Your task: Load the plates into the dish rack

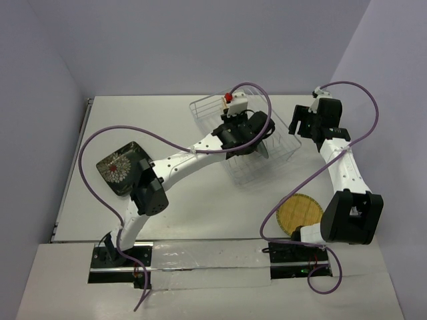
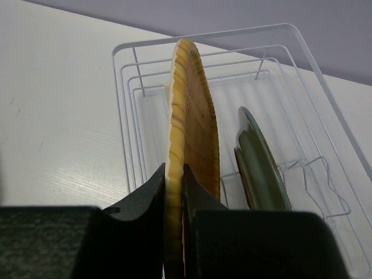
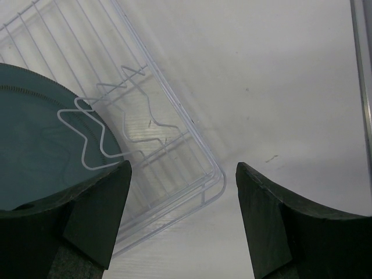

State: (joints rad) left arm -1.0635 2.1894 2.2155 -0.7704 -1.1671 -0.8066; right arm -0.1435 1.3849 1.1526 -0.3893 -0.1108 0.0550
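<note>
The left gripper was clamped on the lower edge of a tan woven plate, one dark finger pressed to each face with no gap showing. The plate stood on edge, nearly upright, rising from the bottom centre of the left wrist view up to the top. It was straw-yellow with darker brown bands along its rim and a fine basket weave on the face turned to the right.

Behind and below it lay the dish rack, a white thin-wire basket filling the upper and right parts of that view. Whether the held plate touched the wires could not be told. To the right of the held plate, apart from it, a grey-blue plate stood on edge inside the rack, leaning slightly, beside bent wire tines.

The right gripper was wide apart and held nothing. Bare table and a rounded corner of the rack showed between its fingers. In the right wrist view the grey-blue plate filled the left side, behind a zigzag wire.

In the top view the rack sat at upper centre, with the left arm reaching over it and the right gripper at its right end. A black square plate with a white flower pattern lay flat at the left. A round tan woven plate lay flat at the lower right, beside the right arm's base.
</note>
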